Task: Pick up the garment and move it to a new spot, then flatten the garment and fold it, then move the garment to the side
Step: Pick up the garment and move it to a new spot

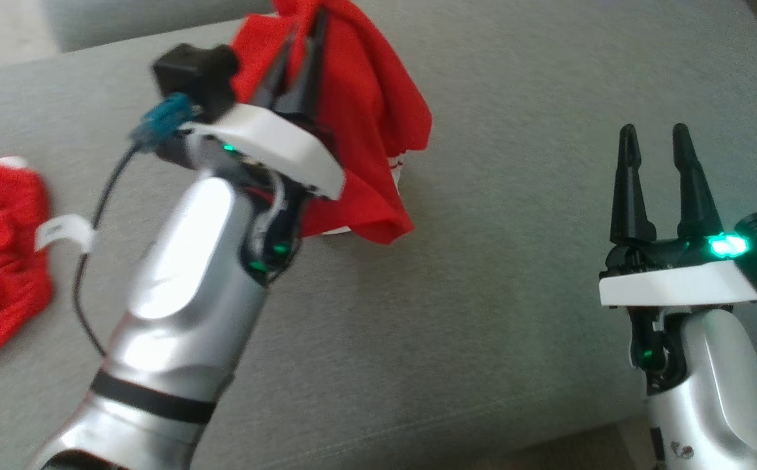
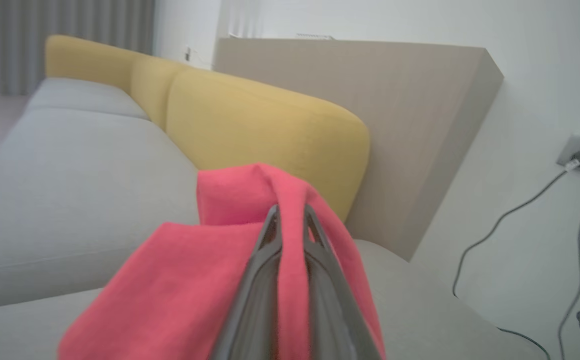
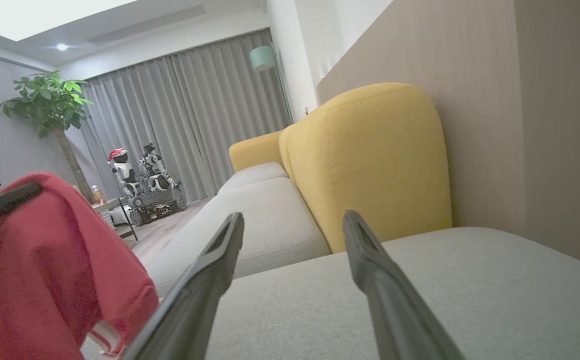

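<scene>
Holding red garment (image 1: pixel 365 111) pinched in closed left fingers (image 1: pixel 307 72), hanging above the sofa (image 1: pixel 515 326) for carrying; keeping right fingers (image 1: pixel 630 189) spread, empty.

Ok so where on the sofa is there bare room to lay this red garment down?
The widest bare grey cushion lies between the held garment and the open right end effector. The left is crowded: the arm of the left end effector crosses there, beside a second red garment.

My arms wear glossy silver forearm shells (image 1: pixel 176 307) and flat white wrist plates (image 1: pixel 679 287). I see long black tapered fingers (image 1: pixel 630 196) and green lights (image 1: pixel 727 246).
</scene>
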`<state>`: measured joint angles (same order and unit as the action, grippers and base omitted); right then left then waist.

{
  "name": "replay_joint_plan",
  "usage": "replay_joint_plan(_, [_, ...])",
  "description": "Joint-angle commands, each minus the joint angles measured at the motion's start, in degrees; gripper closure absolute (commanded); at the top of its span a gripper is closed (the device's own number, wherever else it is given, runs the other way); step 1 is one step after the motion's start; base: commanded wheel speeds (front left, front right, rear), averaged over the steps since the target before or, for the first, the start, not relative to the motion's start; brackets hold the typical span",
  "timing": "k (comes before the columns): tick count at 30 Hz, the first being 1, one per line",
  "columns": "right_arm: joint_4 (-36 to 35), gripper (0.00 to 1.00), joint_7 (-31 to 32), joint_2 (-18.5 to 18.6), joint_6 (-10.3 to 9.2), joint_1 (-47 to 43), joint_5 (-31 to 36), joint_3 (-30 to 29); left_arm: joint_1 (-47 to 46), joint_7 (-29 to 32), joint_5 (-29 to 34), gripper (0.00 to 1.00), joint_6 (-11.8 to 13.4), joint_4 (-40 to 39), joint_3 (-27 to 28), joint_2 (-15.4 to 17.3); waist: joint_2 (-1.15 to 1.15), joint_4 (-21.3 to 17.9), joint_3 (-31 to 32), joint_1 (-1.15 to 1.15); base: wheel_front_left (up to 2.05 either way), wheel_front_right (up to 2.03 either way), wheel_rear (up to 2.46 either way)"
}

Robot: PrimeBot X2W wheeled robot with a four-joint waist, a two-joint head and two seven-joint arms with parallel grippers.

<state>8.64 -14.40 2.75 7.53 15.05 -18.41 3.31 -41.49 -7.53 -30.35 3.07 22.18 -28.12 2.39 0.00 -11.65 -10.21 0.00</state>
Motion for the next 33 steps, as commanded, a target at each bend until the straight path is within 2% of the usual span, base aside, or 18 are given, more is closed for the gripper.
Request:
replay_joint_plan(1, [-2.02, 0.00, -0.60, 0.12, -0.04, 1.98, -0.56, 1.27, -3.56, -0.76, -1.40, 1.00, 0.56, -1.51, 0.36, 0.54, 0.00, -3.28, -1.62, 0.00, 0.00, 0.00, 0.00])
replay_joint_plan(2, [-1.97, 0.00, -0.60, 0.12, -0.04, 1.99, -0.79, 1.34, -3.93, -1.13, -3.37, 0.59, 1.28, -0.36, -1.87, 0.53, 0.00, -4.07, -1.72, 0.00, 0.00, 0.00, 0.00])
replay_joint_plan(3, [-1.93, 0.00, -0.60, 0.12, -0.04, 1.97, -0.93, 1.46, -4.27, -1.10, -5.37, 0.10, 1.80, 0.86, -4.26, 0.52, 0.00, -4.71, -1.82, 0.00, 0.00, 0.00, 0.00])
replay_joint_plan(4, [-1.90, 0.00, -0.60, 0.12, -0.04, 1.92, -1.03, 1.65, -4.61, -0.88, -7.62, 0.00, 2.28, 1.99, -6.41, 0.51, 0.00, -5.25, -1.83, 0.00, 0.00, 0.00, 0.00])
replay_joint_plan(7, [-2.08, 0.00, -0.60, 0.12, -0.04, 1.55, -1.11, 1.78, -6.69, -3.33, -12.09, 0.00, 3.99, 3.71, -10.48, 0.51, 0.00, -5.84, -1.91, 0.00, 0.00, 0.00, 0.00])
replay_joint_plan(10, [-2.21, 0.00, -0.60, 0.12, -0.04, 0.90, -0.82, 1.18, -8.68, -5.53, -14.86, 0.00, 4.76, 4.75, -12.25, 0.50, 0.00, -4.88, -1.66, 0.00, 0.00, 0.00, 0.00])
replay_joint_plan(14, [-2.26, 0.00, -0.60, 0.12, -0.04, 0.08, -0.17, 1.65, -9.27, -7.05, -15.16, 0.00, 4.51, 7.06, -10.98, 0.58, 0.00, -1.78, -0.41, 0.00, 0.00, 0.00, 0.00])
replay_joint_plan(16, [-2.13, 0.00, -0.60, 0.12, -0.04, -0.53, 0.86, 1.98, -8.32, -7.32, -14.00, 0.00, 3.84, 7.89, -9.89, 1.71, 0.00, 0.46, 0.50, 0.00, 0.00, 0.00, 0.00])
replay_joint_plan(20, [-1.18, 0.00, -0.60, 0.12, -0.04, -1.95, 3.73, 2.34, -3.22, -7.43, -9.66, 0.00, 2.64, 5.54, -5.74, 5.41, 0.00, 5.37, 2.43, 0.00, 0.00, 0.00, 0.00])
replay_joint_plan(27, [0.93, 0.00, -0.60, 0.12, -0.04, -5.02, 7.05, 2.07, 15.03, -7.45, -1.84, 0.00, -1.07, -4.13, 3.96, 9.96, 0.00, 12.23, 4.92, 0.00, 0.00, 0.00, 0.00])
replay_joint_plan(30, [1.70, 0.00, -0.60, 0.12, -0.04, -6.25, 8.22, 2.01, 22.46, -7.46, 1.94, 0.00, -2.46, -8.40, 8.07, 9.64, 0.00, 14.12, 5.28, 0.00, 0.00, 0.00, 0.00])
replay_joint_plan(33, [2.23, 0.00, -0.60, 0.12, -0.04, -6.90, 8.90, 1.80, 27.84, -7.46, 4.33, 0.00, -4.11, -11.13, 11.99, 7.34, 0.00, 15.35, 5.20, 0.00, 0.00, 0.00, 0.00])
